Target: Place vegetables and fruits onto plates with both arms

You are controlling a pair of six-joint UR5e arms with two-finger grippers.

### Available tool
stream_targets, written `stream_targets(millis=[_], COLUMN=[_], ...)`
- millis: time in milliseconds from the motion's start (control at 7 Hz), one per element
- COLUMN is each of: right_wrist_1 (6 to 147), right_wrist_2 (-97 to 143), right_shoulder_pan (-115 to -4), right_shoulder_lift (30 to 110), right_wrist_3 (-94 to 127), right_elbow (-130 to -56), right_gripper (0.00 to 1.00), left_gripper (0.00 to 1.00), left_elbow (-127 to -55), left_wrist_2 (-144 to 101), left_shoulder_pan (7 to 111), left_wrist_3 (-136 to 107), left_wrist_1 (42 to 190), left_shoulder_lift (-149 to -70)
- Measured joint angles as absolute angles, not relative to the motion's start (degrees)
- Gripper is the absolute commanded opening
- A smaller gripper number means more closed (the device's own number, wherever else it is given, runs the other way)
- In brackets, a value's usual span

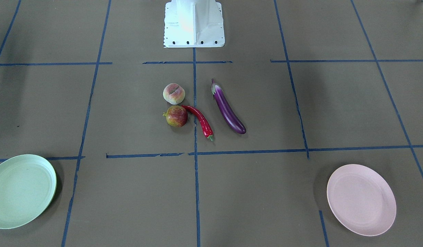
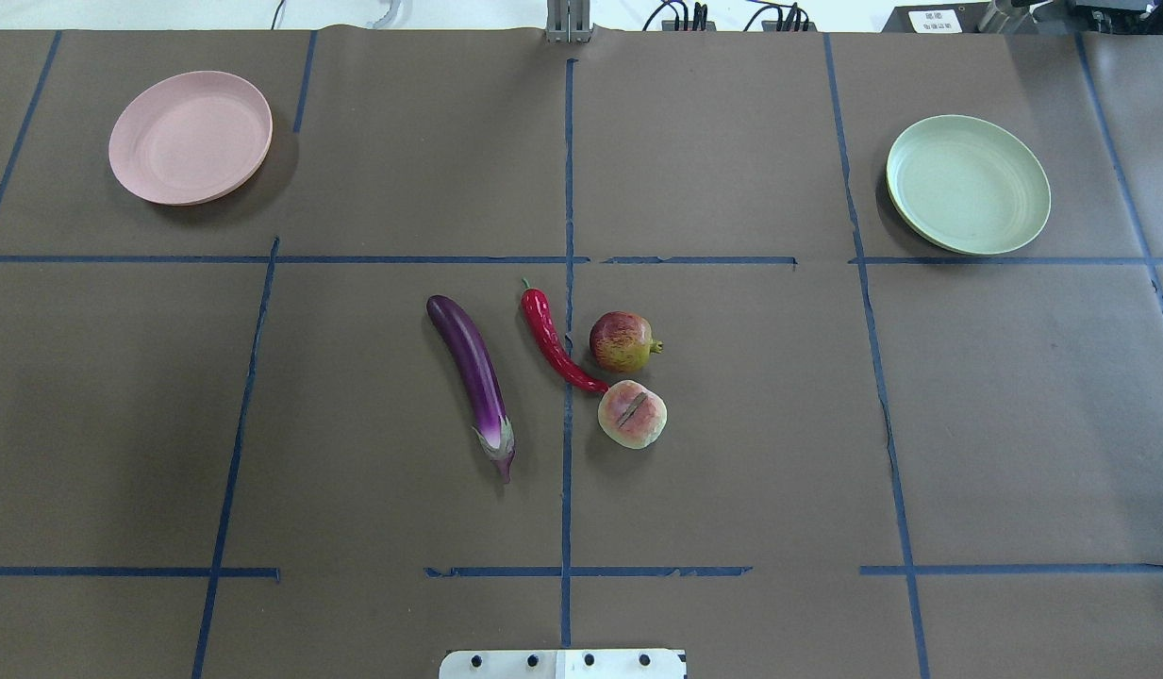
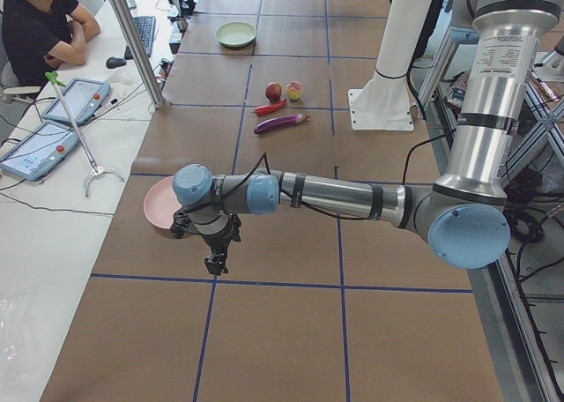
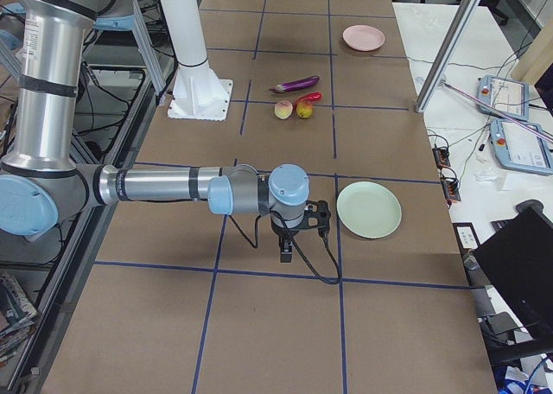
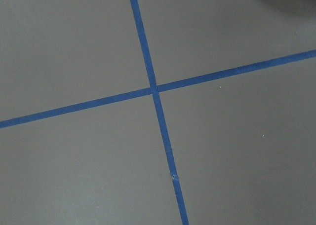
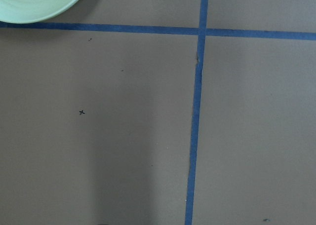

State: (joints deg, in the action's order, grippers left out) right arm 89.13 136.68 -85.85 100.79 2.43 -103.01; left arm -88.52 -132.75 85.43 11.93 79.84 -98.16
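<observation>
Eggplant point(image 2: 473, 372) and chili pepper point(image 2: 550, 339) lie side by side, not touching, mid-counter point(image 2: 355, 453). The apple-like fruit point(image 2: 622, 341) and peach point(image 2: 632, 414) sit just beside the chili, whose pointed end runs in between them. The pink plate point(image 2: 190, 137) is on the robot's left and the green plate point(image 2: 968, 184) on its right, both well apart from the produce. The left hand point(image 3: 214, 263) hangs near the pink plate and the right hand point(image 4: 286, 254) near the green one. Both are spread wide open.
</observation>
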Motion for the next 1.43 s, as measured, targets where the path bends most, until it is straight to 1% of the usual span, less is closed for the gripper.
stream_targets(millis=[571,1000,1429], right_wrist_1=[89.3,89.13,88.95], right_wrist_2=[133.89,134.29,134.52], right_shoulder_pan=[-84.57,-84.56,-84.55], right_shoulder_lift=[96.37,95.55,96.81], right_wrist_3=[0.2,1.19,1.48], right_elbow=[-103.77,-106.01,-107.33], right_gripper=[1.0,1.0,1.0], left_gripper=[1.0,1.0,1.0], left_elbow=[-91.63,-93.31,-93.56], left_wrist_2=[-134.48,-134.42,-134.7], left_shoulder_pan=[85.44,85.48,85.67], left_wrist_3=[11.51,11.52,11.75], left_wrist_1=[76.5,76.51,76.68], left_shoulder_lift=[-97.82,-95.02,-94.59])
